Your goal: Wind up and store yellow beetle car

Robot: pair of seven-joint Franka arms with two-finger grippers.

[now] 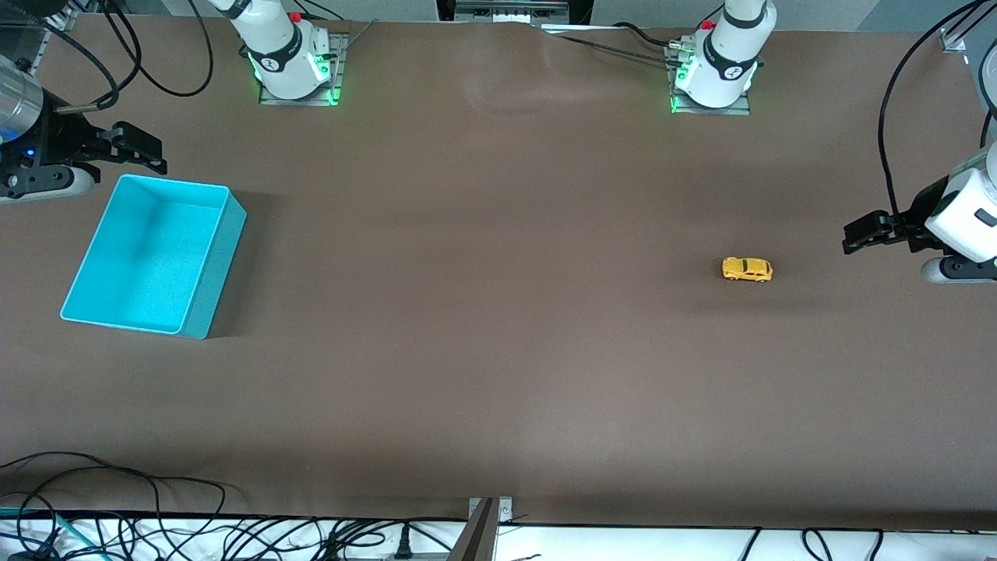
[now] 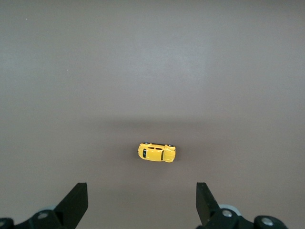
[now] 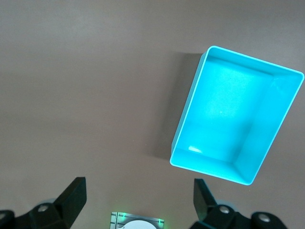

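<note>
The tiny yellow beetle car (image 1: 747,269) (image 2: 157,152) stands on its wheels on the brown table, toward the left arm's end. My left gripper (image 1: 854,234) (image 2: 142,202) hangs open above the table beside the car, apart from it, with nothing between its black fingers. My right gripper (image 1: 148,152) (image 3: 139,200) is open and empty too, up in the air by the edge of the teal bin (image 1: 217,257) (image 3: 186,119). The bin is empty.
The two arm bases (image 1: 294,58) (image 1: 720,66) stand along the table's edge farthest from the front camera. Cables (image 1: 156,522) lie off the table's near edge. A metal bracket (image 1: 484,530) sticks up at the near edge's middle.
</note>
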